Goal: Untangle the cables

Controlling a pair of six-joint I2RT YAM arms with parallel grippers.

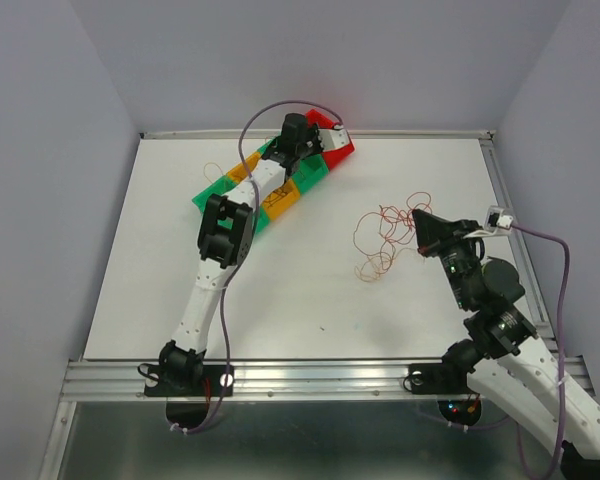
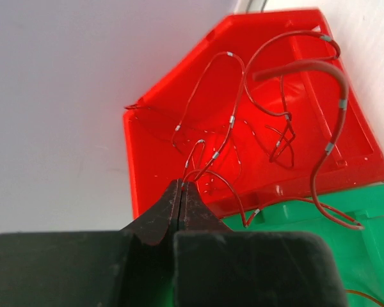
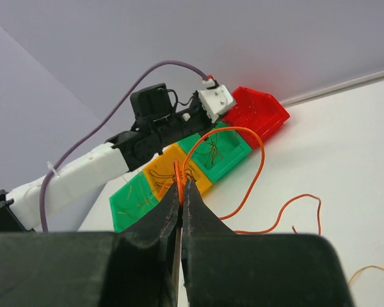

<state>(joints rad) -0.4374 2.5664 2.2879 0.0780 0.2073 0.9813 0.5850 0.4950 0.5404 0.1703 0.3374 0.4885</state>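
A white table is seen, closed in by walls on three sides, with a metal rail along its near edge. A row of coloured bins is set at the far left, and the red bin is at its far end. A loose heap of cables can be seen on the table at the right.

A red wire is pinched tight by the left gripper and hung over the red bin. An orange wire is clamped by the right gripper, just beside the heap.

The wires are judged to be very light, soft and springy, so they are easily caught on each other. One wire is best taken near its end and pulled slowly. Bare room for pulling is found in the middle of the table. The bin walls and the rail should be kept away from.
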